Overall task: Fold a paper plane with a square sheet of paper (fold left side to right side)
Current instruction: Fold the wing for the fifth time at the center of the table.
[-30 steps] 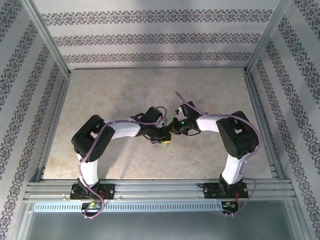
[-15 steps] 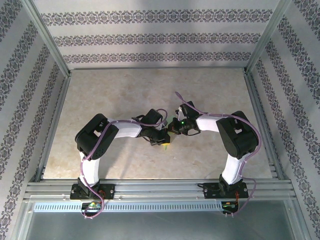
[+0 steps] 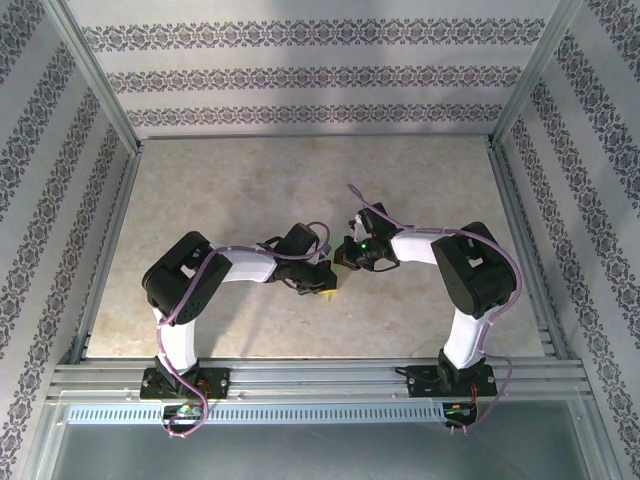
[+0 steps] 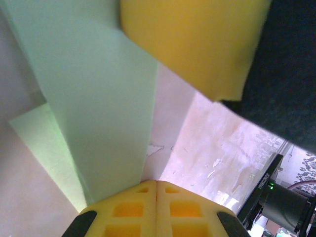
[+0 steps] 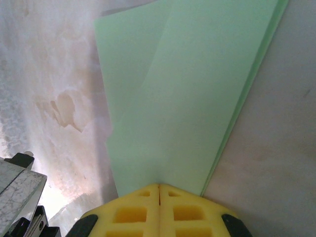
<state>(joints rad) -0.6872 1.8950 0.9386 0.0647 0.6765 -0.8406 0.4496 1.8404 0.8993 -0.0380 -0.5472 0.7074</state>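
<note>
Found the sheet of paper [image 5: 187, 98] near the middle of the table [image 3: 430, 190], down between the two arms. Looked already creased into layers, with a stacked edge along its right side in the right wrist view.

Saw the left gripper [image 4: 157, 184] with its yellow fingers [image 4: 128, 210] pressed together, no gap at all, the tips set against the lower end of a green flap. Seemed to push on the sheet more than to pinch it, but could not tell this for sure. Saw the right gripper [image 5: 159, 186] in the same way: pressed together, tips resting at the near edge of the paper, the broad green face spread out in front of them.

Judged the paper to be very light, thin and soft. Expected it to bend at a touch, to slide easily on the smooth table, and to spring open a little at a fresh crease. Judged it also easy to crumple or tear under a hard squeeze.

Thought it best to take hold at a free edge or corner of the left side, with a gentle pinch. Thought it wise as well to keep the other side pinned flat close to the crease, and to bring the edge over slowly toward the right side.
</note>
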